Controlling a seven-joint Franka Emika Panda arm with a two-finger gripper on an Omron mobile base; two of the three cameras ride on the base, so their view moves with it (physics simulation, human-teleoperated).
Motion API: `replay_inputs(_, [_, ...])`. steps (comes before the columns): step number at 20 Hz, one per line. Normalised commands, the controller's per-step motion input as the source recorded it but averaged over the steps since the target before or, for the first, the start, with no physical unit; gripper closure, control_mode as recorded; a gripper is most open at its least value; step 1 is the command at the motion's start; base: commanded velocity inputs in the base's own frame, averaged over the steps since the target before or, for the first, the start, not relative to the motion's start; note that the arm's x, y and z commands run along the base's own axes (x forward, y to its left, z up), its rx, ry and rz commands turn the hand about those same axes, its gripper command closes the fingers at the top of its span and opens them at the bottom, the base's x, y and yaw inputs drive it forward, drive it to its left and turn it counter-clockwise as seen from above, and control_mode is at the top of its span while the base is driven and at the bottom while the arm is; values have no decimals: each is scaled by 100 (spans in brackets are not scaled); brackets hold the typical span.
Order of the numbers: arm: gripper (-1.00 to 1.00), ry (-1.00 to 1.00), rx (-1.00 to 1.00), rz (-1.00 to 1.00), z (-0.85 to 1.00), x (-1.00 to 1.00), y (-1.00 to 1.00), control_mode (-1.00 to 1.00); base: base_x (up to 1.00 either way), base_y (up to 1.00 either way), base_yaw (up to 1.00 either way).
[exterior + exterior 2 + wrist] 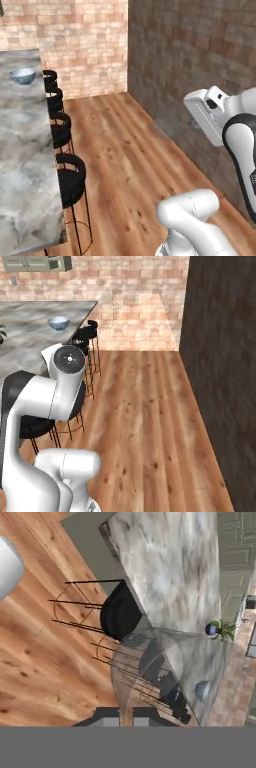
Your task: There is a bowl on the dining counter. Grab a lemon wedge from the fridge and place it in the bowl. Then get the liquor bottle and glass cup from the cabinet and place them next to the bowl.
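A clear glass cup (150, 672) stands right in front of my gripper (126, 721) in the hand view. The jaws are shut on its wall near the fingertips. Through the glass I see the stools and the counter. The small pale blue bowl (22, 76) (59, 322) (202, 690) sits far off on the grey marble dining counter (25, 150) (30, 331) (170, 567). What lies inside the bowl is too small to tell. My white arm is raised over the wooden floor, well away from the counter.
Black round stools (70, 177) (85, 333) (120, 614) line the counter's near side. A dark brick wall (200, 55) (220, 356) runs along the right. Wooden floor (130, 160) lies between them. A small potted plant (217, 630) stands on the counter. Grey-green wall cabinets (40, 262) hang at the back.
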Motion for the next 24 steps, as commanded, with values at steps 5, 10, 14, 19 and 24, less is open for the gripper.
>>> replay_inputs(5, [100, 0, 0, 0, 0, 0, 0, 100, 100, -62, 31])
replay_inputs(10, [100, 0, 0, 0, 0, 0, 0, 100, 100, -54, 26])
replay_inputs(14, [100, 0, 0, 0, 0, 0, 0, 100, 100, -54, 26])
replay_inputs(19, [100, 0, 0, 0, 0, 0, 0, 100, 100, -25, 30])
replay_inputs(24, [100, 0, 0, 0, 0, 0, 0, 100, 100, 18, 33])
